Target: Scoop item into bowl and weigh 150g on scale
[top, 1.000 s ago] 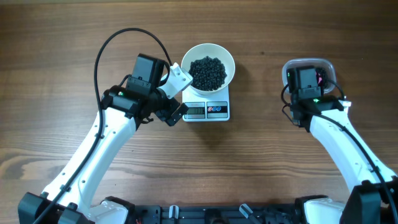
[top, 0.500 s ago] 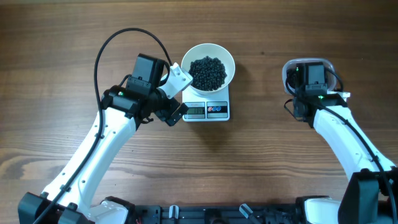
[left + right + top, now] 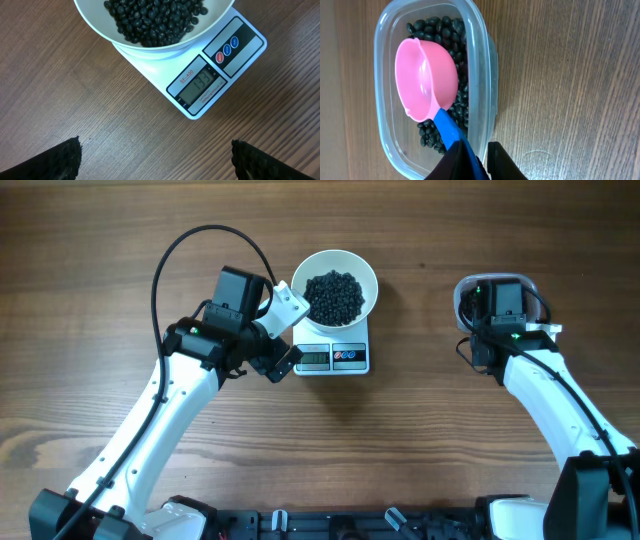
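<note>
Showing the refill step of weighing. Overhead view: the bowl (image 3: 335, 260) sits on the scale (image 3: 335, 358) at bench centre, holding a heap of beans (image 3: 334, 296). The left arm (image 3: 190, 380) is unmoved beside the scale, with the left jaws spread wide at the bowl's near-left rim, holding nothing. The right arm (image 3: 540, 380) has shifted forward over the tub (image 3: 463, 290) within the last second; its jaws are hidden beneath the wrist here.

Left wrist view: both fingertips (image 3: 55, 160) stand far apart at the lower corners, clear of the scale. The display (image 3: 200, 85) appears to read 133, so the load is judged short of target.

Right wrist view: the pink scoop (image 3: 425, 80) lies in the tub on the remaining beans, seemingly empty. The right jaws are closing on its blue handle (image 3: 447, 130), a grip that has not yet tightened.

Interpretation: the scoop is almost in hand again, so a further small portion can be lifted; overshoot is the main risk, and a part-filled scoop seems advisable.
</note>
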Motion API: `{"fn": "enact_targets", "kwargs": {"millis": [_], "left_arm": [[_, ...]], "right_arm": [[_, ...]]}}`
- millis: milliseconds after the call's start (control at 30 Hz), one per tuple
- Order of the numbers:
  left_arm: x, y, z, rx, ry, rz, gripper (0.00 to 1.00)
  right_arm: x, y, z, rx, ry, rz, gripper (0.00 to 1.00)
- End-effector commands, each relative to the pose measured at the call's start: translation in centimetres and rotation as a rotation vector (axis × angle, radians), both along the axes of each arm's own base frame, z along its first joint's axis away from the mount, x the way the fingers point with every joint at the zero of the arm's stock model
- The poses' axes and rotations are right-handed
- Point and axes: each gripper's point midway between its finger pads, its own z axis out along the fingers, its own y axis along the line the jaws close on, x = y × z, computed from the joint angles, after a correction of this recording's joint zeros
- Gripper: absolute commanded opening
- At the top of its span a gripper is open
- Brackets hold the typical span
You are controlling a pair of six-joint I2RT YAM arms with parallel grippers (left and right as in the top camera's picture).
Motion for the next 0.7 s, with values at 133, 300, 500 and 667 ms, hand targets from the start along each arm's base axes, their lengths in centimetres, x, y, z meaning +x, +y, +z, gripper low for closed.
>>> {"fn": "enact_targets", "kwargs": {"millis": [133,300,500,667], "left_arm": [[-0.2,-0.1,0.2,-0.006,-0.005,-0.02,1.0],[-0.2,-0.1,0.2,-0.006,-0.005,-0.02,1.0],[-0.1,-0.1,0.2,-0.006,-0.005,-0.02,1.0],[-0.2,-0.1,0.2,-0.006,-0.005,-0.02,1.0]], "right_arm": [[-0.2,0.2,-0.7,0.013,0.027,0.027,0.04],[0.2,0.7,0.8,0.028,-0.02,0.063,0.04],[0.4,0.8,4.2,-0.008,-0.104,0.129,0.04],[0.3,1.0,8.1,-0.015,-0.207,0.207,0.04]]}}
